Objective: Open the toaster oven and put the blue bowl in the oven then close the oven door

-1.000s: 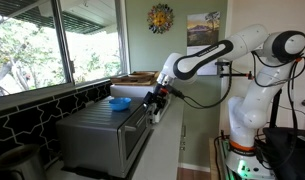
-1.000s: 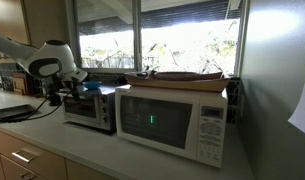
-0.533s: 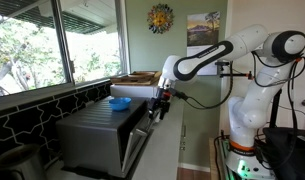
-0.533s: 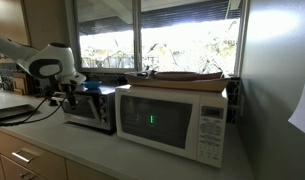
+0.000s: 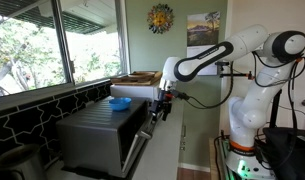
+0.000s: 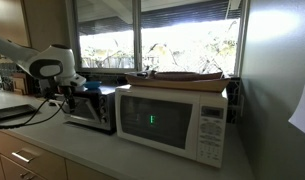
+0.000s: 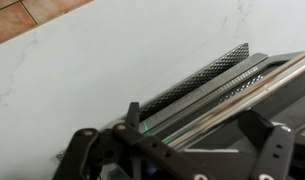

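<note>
Oven door (image 5: 140,139) ajar — tilted outward, beside jaws

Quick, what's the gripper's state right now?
Gripper: open, fingers apart either side of the metal handle bar on the dark-glass oven door.

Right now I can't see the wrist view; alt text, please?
The dark gripper, entering from the bottom edge, sits at the brushed-grey metal rim of the oven door, which runs diagonally up to the right with a textured mesh strip along it. Behind lies a white marbled countertop, with a tan strip in the top left corner.
</note>
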### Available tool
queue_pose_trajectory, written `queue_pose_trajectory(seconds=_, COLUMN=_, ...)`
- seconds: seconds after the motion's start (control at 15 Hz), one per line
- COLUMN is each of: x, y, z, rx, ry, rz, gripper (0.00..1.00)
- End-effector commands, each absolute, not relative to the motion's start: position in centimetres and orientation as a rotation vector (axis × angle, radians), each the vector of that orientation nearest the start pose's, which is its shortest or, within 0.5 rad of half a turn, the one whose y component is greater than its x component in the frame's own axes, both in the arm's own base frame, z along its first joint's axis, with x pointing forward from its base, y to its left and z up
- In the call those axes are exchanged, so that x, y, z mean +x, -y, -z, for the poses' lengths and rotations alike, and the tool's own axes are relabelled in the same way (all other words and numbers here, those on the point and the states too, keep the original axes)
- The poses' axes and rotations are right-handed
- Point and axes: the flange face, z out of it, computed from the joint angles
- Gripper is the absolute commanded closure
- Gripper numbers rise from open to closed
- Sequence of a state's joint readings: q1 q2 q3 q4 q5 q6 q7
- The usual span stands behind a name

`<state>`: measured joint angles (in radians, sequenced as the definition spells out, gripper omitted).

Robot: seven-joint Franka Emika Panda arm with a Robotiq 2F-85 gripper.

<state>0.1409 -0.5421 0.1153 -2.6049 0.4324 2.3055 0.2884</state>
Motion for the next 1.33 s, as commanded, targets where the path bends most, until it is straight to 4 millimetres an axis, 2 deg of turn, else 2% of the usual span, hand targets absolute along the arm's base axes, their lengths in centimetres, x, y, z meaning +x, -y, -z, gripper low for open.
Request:
queue_pose_trajectory(seconds=0.0, x=36.3, y=-9.2, z=-44.0, rx=-2.778, ry=-0.299, rz=0.193, gripper=0.0)
queue_pose_trajectory(seconds=0.07, x=36.2, y=-8.9, z=-43.7, rx=-2.751, ry=-0.293, rz=0.211, gripper=0.0)
queue_pose_trajectory(seconds=0.4, x=36.0, y=-7.2, z=-41.0, rx=-2.592, ry=-0.598, rz=0.085, gripper=0.0)
queue_pose_trajectory(seconds=1.27, x=36.3, y=-5.4, z=-39.4, rx=-2.141, ry=-1.06, rz=-0.092, gripper=0.0)
